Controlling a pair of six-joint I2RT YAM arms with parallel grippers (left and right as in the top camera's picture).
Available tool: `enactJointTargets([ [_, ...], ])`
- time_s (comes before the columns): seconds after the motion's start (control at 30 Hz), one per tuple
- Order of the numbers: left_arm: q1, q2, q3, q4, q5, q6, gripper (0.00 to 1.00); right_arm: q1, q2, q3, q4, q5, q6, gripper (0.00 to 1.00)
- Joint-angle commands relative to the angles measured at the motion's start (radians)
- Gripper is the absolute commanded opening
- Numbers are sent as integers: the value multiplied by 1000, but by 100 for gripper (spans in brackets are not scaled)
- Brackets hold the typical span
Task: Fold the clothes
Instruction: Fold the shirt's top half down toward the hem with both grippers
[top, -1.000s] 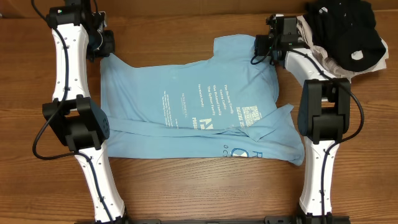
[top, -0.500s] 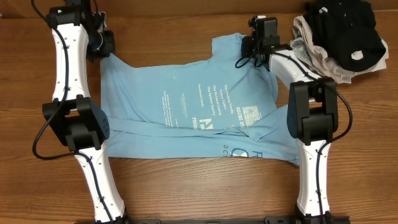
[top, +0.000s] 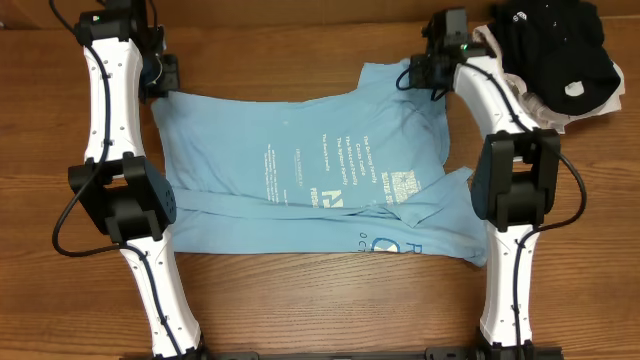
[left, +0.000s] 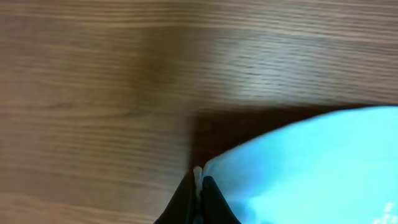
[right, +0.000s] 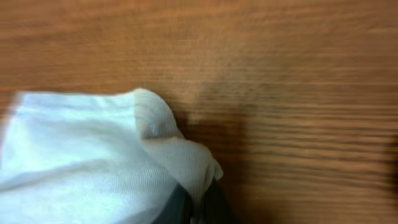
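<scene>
Two grippers grip one light blue T-shirt (top: 300, 170), which lies spread over the middle of the wooden table (top: 300, 310) between the two arms. The left gripper (top: 160, 78) sits at the shirt's far left corner. In the left wrist view its jaws are drawn narrow on the fabric: the left gripper (left: 199, 183) pinches a thin lip of the shirt (left: 311, 168) between its dark fingers (left: 214, 202), and a dark shadow lies on the wood just past the cloth's edge. The right gripper (top: 415, 75) sits at the shirt's far right corner. In the right wrist view the right gripper (right: 196, 202) is likewise clamped tight on a bunched tip of the shirt (right: 93, 155), which looks pale and washed out there. White lettering (top: 340, 170) runs sideways across the shirt's middle. Along the shirt's near edge a band of fabric is folded over onto the body, with creases gathering toward the near right corner. Beyond the shirt's far right corner, apart from it and just beside the right arm, a black garment (top: 560, 40) is heaped on a pale garment (top: 520, 92).
</scene>
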Motion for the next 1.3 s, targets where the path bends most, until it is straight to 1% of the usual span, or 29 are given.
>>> enactJointTargets([
  [0.0, 8, -4, 24, -3, -67, -68, 4, -13, -89, 105, -78, -20, -3, 4],
  [0.17, 13, -5, 31, -21, -67, -77, 4, -29, -137, 163, -259, -104, -3, 4],
  [0.27, 13, -5, 31, -75, -67, -111, 4, -40, -151, 163, -381, -153, -3, 4],
  [0.4, 13, -5, 31, -136, -48, -113, 4, -61, -160, 163, -503, -202, -3, 4],
  [0.73, 13, -78, 31, -256, 13, -124, 4, -99, -278, 163, -683, -220, -3, 4],
  [0.87, 11, -109, 31, -314, 21, -130, 4, -99, -291, 162, -761, -220, -12, 4],
  [1.0, 11, -110, 27, -318, 32, -110, 4, -99, -291, 155, -831, -219, -19, 4],
  [1.1, 11, -111, -1, -318, 89, -90, 4, -101, -291, 155, -877, -211, -19, 4],
  [1.27, 3, -123, -118, -318, 79, -55, 4, -101, -291, 152, -914, -201, -19, 4],
])
